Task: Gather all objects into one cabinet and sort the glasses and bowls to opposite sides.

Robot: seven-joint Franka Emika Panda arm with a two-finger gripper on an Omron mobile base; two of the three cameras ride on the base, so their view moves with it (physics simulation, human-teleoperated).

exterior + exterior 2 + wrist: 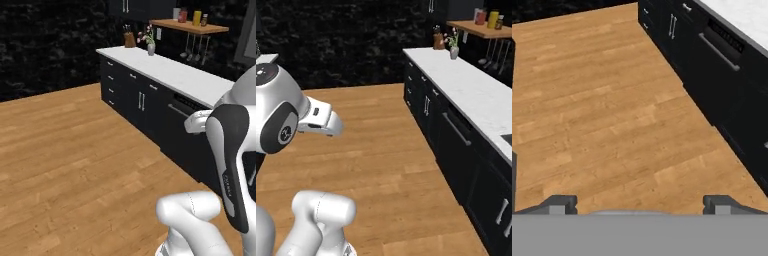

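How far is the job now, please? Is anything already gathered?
Nothing looks done: no mugs or bowls are in sight. The gripper is open and empty over the wood floor, with the counter and black drawers to the side. Finding, gathering and sorting all remain.

Even, soft rendered light on a bright floor against very dark walls and cabinets.

The wooden floor (75, 150) is warmly and evenly lit, with no cast shadows from the arm in either base view. The white worktop (175, 75) is the brightest surface but its faint grey veining still shows. The black brick wall (346, 40) and the black drawer fronts (125, 95) stay dim, and detail in them is hard to read. The small jars on the wooden shelf (190, 26) are soft and pixelated. All three views are coarse and slightly blurred; edges of the white arm look jagged. No glare or lens distortion shows.
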